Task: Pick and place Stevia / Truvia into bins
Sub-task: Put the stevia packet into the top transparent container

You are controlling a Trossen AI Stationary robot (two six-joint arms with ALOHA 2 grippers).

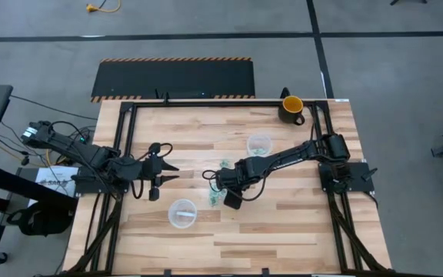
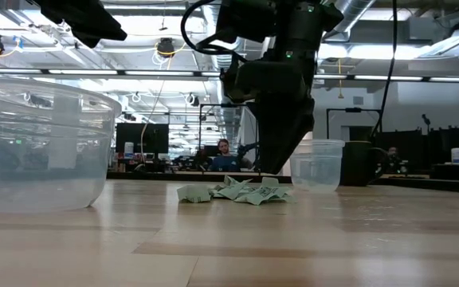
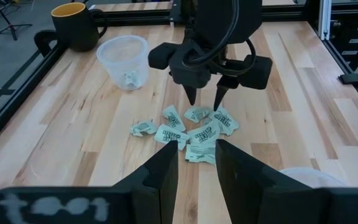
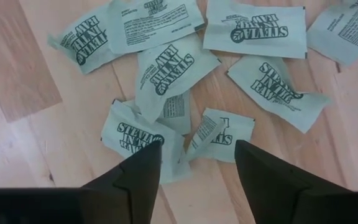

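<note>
The right pincer [image 4: 197, 158], released and pointing down, hangs directly over the Stevia sachets [image 4: 219, 134] heaped on the worktop [image 4: 17, 68], nearer than the left pincer [image 1: 162, 171].

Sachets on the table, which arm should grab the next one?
Right. Its gripper hangs open directly over the sachets; the left gripper waits off to the side, also open.
</note>
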